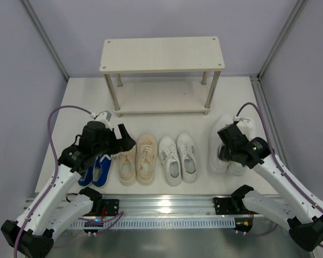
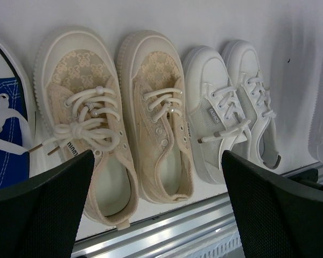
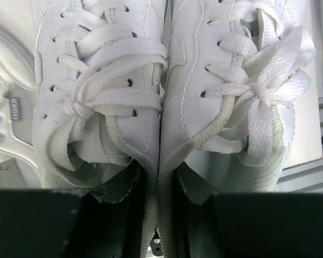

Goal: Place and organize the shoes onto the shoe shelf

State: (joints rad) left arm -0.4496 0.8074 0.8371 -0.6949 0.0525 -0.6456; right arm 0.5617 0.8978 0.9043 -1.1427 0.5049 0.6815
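Chunky white sneakers [image 3: 194, 107], right jaws clamping their collars, left jaws spread wide

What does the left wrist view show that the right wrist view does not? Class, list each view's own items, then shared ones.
Left wrist only: the beige canvas pair, a blue shoe at the left edge, and the open left gripper. Right wrist only: the right gripper shut on the touching inner collars of the large white pair. Both: the smaller white shoes; a sliver of white sole at the left wrist view's right edge is probably the large pair too.
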